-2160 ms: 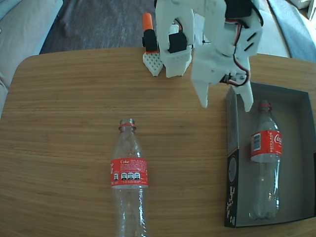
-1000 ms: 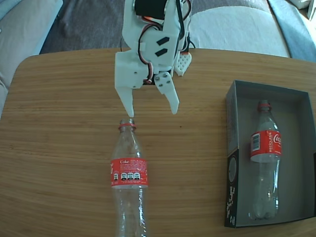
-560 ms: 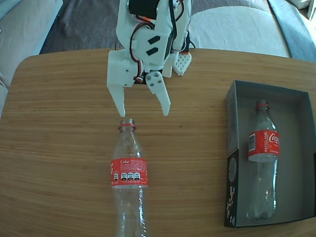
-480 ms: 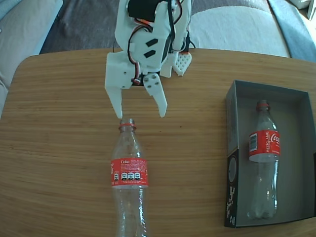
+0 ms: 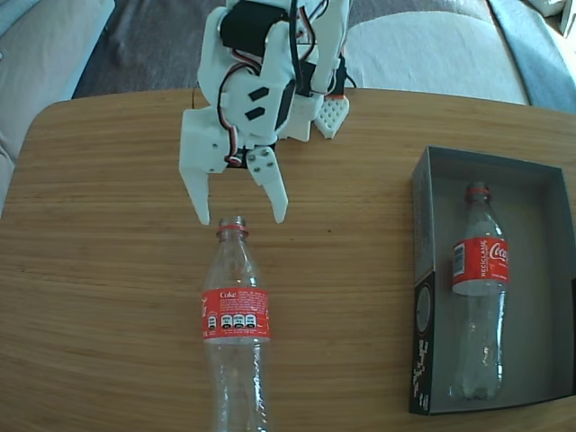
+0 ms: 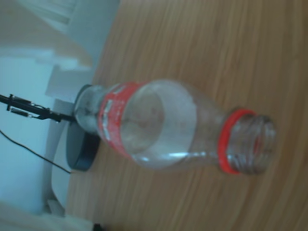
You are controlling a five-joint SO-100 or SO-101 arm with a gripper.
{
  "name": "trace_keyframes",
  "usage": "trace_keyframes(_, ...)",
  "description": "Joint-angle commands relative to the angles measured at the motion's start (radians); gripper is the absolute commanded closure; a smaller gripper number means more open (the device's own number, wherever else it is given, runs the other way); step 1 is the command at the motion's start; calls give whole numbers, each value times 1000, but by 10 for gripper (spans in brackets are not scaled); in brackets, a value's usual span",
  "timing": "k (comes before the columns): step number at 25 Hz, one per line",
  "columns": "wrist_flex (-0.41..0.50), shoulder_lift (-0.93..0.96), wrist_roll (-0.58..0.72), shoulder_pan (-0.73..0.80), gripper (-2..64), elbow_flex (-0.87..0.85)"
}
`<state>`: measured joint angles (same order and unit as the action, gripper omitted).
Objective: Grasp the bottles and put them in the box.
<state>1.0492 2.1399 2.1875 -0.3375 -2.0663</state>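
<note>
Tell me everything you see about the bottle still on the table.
The bottle is clear plastic with a red label, red neck ring and no cap. It looks empty and lies flat on the wooden table, neck toward the arm, base cut off by the frame edge. The open end effector hovers at its mouth; nothing grips it.

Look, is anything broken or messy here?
Nothing looks broken or spilled. Both bottles have no caps: one lies in the box, the other lies on the table below the open gripper.
</note>
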Motion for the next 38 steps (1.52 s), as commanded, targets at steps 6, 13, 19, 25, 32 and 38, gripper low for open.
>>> trace_keyframes(6, -23, 31, 0, -25, 219, -54)
trace_keyframes(13, -132, 25, 0, -26, 219, -126)
trace_keyframes(19, -133, 12, 0, -67, 219, -160)
trace_keyframes(25, -196, 12, -6, -69, 219, -210)
trace_keyframes(32, -232, 11, -8, -60, 219, -255)
trace_keyframes(38, -233, 9, -12, -55, 219, -273)
